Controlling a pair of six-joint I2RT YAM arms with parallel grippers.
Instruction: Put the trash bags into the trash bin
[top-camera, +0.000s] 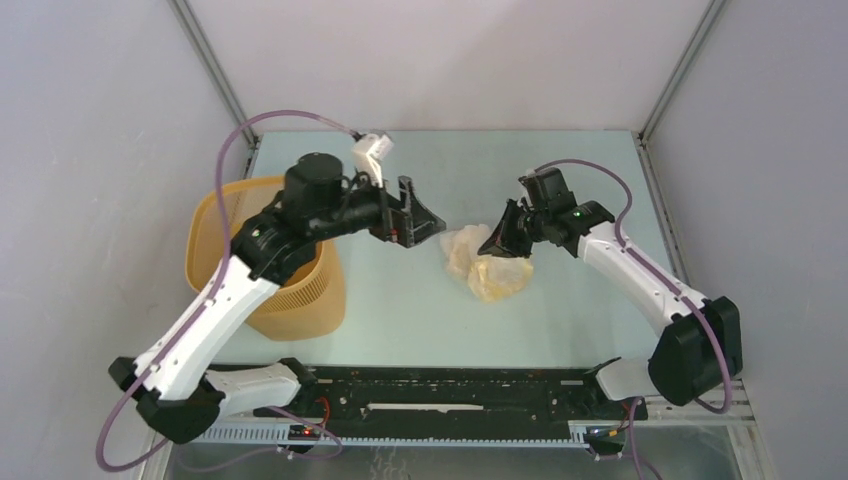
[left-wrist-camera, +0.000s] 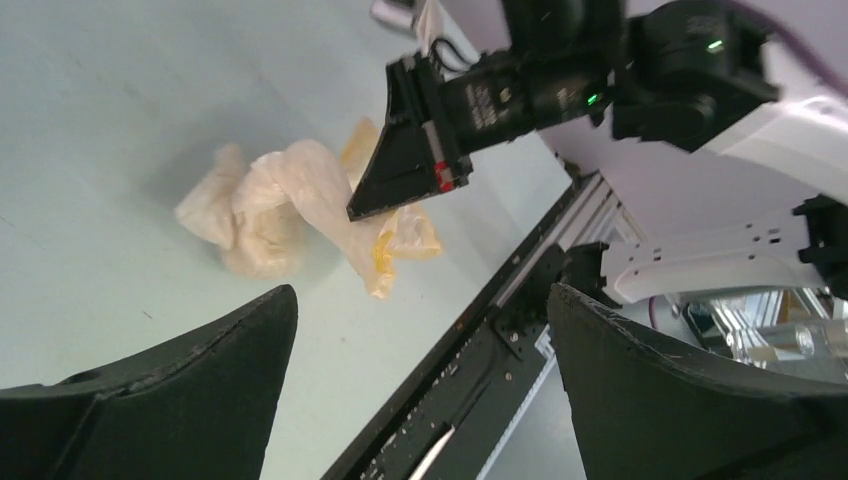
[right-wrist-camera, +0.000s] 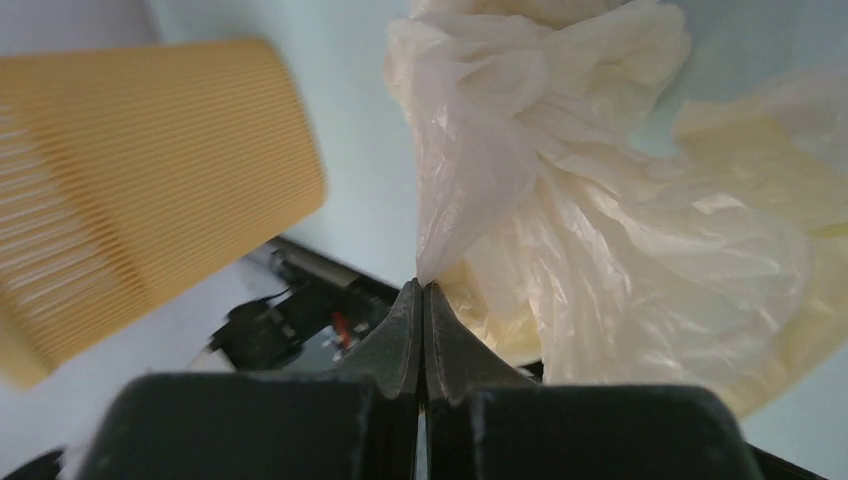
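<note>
The trash bag (top-camera: 490, 268) is a crumpled cream-white film heap with yellowish parts, on the table right of centre. My right gripper (top-camera: 500, 238) is shut on a pulled-up fold of it; the right wrist view shows the jaws (right-wrist-camera: 422, 290) pinched together on the film's tip, with the bag (right-wrist-camera: 600, 230) beyond. The orange-yellow trash bin (top-camera: 300, 300) stands upright at the left, partly hidden under my left arm; it also shows in the right wrist view (right-wrist-camera: 150, 180). My left gripper (top-camera: 425, 222) is open and empty, above the table left of the bag (left-wrist-camera: 270, 200).
A black rail (top-camera: 450, 390) runs along the table's near edge between the arm bases. Grey walls close in the left, back and right. The right gripper (left-wrist-camera: 400, 190) shows in the left wrist view, over the bag.
</note>
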